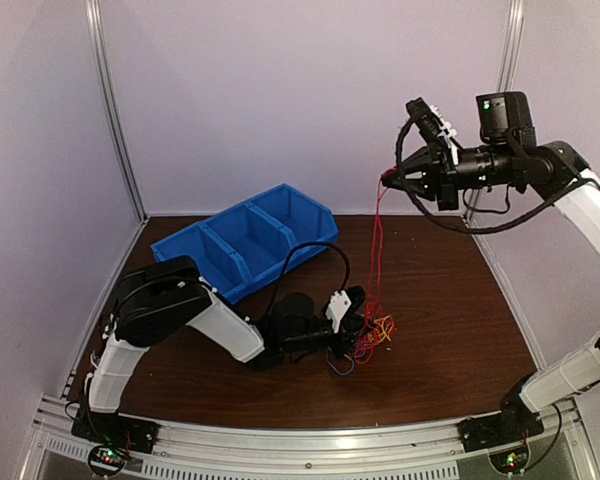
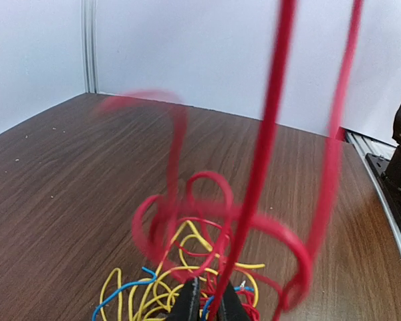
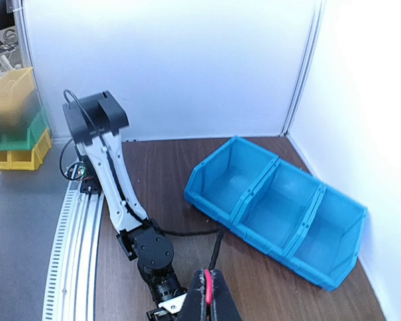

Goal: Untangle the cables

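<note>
1. The task thing is a tangle of thin flexible cables [image 1: 377, 332] in red, yellow and blue. It lies on the dark wood-grain table [image 1: 450, 330], near the right-hand near corner of the blue three-compartment plastic bin [image 3: 301, 244] but not touching it.
2. The right gripper [image 1: 385, 178] is high in the air, right of the bin and well above its rim. Its jaws are pressed together on a thin red cable [image 1: 377, 240] - the right wrist view shows the red pinched at the tips.
3. Two red strands drop from that grip straight down to the pile. This is probably one cable doubled over, but I cannot tell for sure.
4. The left gripper [image 2: 210, 304] is low at the pile, on the side facing the bin, with its jaws only a slit apart. A red strand and a bit of blue run into the slit; I cannot tell whether they are clamped or just passing through.
5. Progress looks early. The red cable is partly lifted out, but its lower loops curl around the yellow and blue ones.
6. What looks left to do is free the red fully, then part the yellow from the blue. None of the cables is in the bin.
7. Counts: two arms, two grippers and one bin with three compartments. There are three cable colours, but the number of cables per colour cannot be read from the knot.
</note>
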You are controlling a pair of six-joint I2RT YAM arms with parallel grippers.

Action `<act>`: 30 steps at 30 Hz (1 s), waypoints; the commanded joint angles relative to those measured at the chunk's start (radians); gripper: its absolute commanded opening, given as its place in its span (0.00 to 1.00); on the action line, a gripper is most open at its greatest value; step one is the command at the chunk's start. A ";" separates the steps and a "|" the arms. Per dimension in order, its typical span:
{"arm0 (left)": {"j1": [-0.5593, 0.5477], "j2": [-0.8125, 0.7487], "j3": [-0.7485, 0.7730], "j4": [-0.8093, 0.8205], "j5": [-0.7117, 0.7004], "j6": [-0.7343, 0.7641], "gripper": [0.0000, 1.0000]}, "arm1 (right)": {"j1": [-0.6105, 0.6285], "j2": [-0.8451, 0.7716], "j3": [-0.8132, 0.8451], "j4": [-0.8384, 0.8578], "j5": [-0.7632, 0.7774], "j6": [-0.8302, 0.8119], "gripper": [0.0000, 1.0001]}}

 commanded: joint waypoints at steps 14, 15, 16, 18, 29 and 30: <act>-0.005 -0.017 -0.067 -0.003 -0.043 0.014 0.09 | -0.034 -0.054 0.079 -0.024 -0.044 -0.004 0.00; -0.004 -0.039 -0.082 0.001 -0.041 0.014 0.10 | -0.042 -0.062 0.042 -0.006 -0.038 -0.002 0.00; -0.005 -0.064 -0.099 0.002 -0.039 0.016 0.13 | -0.049 -0.069 0.004 0.009 -0.031 -0.001 0.00; -0.005 -0.120 -0.133 -0.004 -0.044 0.020 0.24 | -0.056 -0.080 -0.061 0.037 -0.022 -0.001 0.00; -0.005 -0.397 -0.119 -0.259 -0.062 0.097 0.58 | -0.057 -0.096 -0.238 0.135 -0.025 0.025 0.00; -0.004 -0.406 -0.108 -0.267 -0.045 0.101 0.60 | -0.057 -0.095 -0.244 0.140 -0.027 0.027 0.00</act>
